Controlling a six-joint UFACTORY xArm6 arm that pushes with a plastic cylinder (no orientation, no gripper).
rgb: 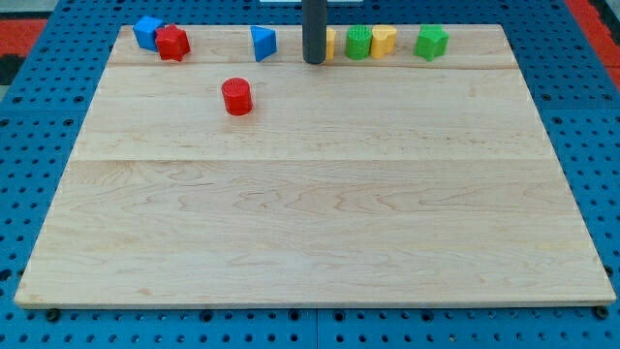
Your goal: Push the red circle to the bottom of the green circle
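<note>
The red circle (236,97) is a short red cylinder on the wooden board, left of centre near the view's top. The green circle (358,43) sits in the row of blocks along the top edge, well to the right of and above the red circle. My tip (314,61) is the lower end of the dark rod, which comes down from the top edge. The tip stands between the blue triangle (263,43) and a yellow block (329,44) that the rod partly hides. It is to the upper right of the red circle, apart from it.
Along the top edge from the left stand a blue block (147,31), a red block (172,44) touching it, then right of the green circle a yellow block (384,41) and a green block (431,42). The board (310,213) lies on a blue pegboard.
</note>
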